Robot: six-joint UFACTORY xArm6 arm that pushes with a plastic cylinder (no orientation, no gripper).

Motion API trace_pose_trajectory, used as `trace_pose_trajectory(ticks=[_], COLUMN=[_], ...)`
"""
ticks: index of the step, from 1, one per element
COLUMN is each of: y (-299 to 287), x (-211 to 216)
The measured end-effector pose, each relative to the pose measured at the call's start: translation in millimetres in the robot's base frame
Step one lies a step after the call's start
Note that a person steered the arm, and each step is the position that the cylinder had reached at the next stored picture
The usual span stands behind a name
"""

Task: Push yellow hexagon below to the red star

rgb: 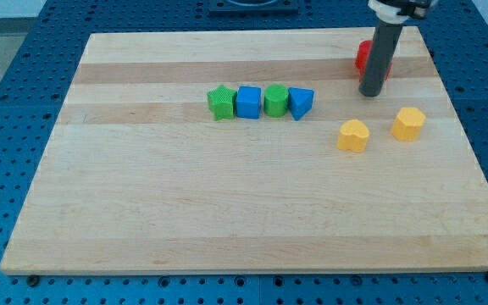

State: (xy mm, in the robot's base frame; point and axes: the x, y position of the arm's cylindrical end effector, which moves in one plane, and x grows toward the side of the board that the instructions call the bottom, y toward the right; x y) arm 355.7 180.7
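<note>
A yellow hexagon (408,124) lies at the view's right, with a yellow heart (353,135) just to its left. A red block (362,56) sits near the board's top right corner, partly hidden behind my rod, so its shape is unclear. My tip (371,92) rests on the board just below the red block, above and to the left of the yellow hexagon and apart from it.
A row of blocks lies in the upper middle: a green star (220,102), a blue cube (248,102), a green round block (275,100) and a blue triangle (301,102). The wooden board's (227,212) right edge runs close to the yellow hexagon.
</note>
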Motion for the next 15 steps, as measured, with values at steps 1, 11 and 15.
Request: trace_pose_trajectory(ticks=[1, 11, 15], y=[19, 42, 3], x=[5, 73, 63])
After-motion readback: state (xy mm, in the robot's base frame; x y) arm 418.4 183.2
